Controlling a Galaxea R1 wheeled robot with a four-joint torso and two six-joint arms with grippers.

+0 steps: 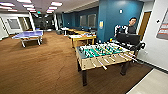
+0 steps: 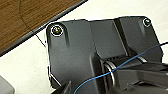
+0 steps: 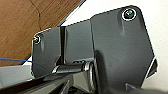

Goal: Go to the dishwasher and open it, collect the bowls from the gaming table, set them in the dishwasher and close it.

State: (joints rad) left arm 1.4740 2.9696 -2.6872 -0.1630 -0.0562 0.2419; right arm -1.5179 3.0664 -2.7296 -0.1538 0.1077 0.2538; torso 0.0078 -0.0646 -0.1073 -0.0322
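The gaming table (image 1: pixel 82 37), white-topped with a yellow rim and legs, stands in the middle distance behind the table-football table. A few small things lie on it, too blurred to name as bowls. The dishwasher is out of view. Both wrist views look down past the robot's dark plate at brown carpet (image 2: pixel 22 17) meeting pale floor (image 3: pixel 160 22).
A table-football table (image 1: pixel 105 53) with a green field stands close ahead to the right. A person (image 1: pixel 131 25) with a control rig and dark screen (image 1: pixel 128 38) is behind it. A blue table-tennis table (image 1: pixel 28 35) is far left. Open brown carpet (image 1: pixel 37 67) lies ahead; pale floor (image 1: pixel 152 83) sits at the near right.
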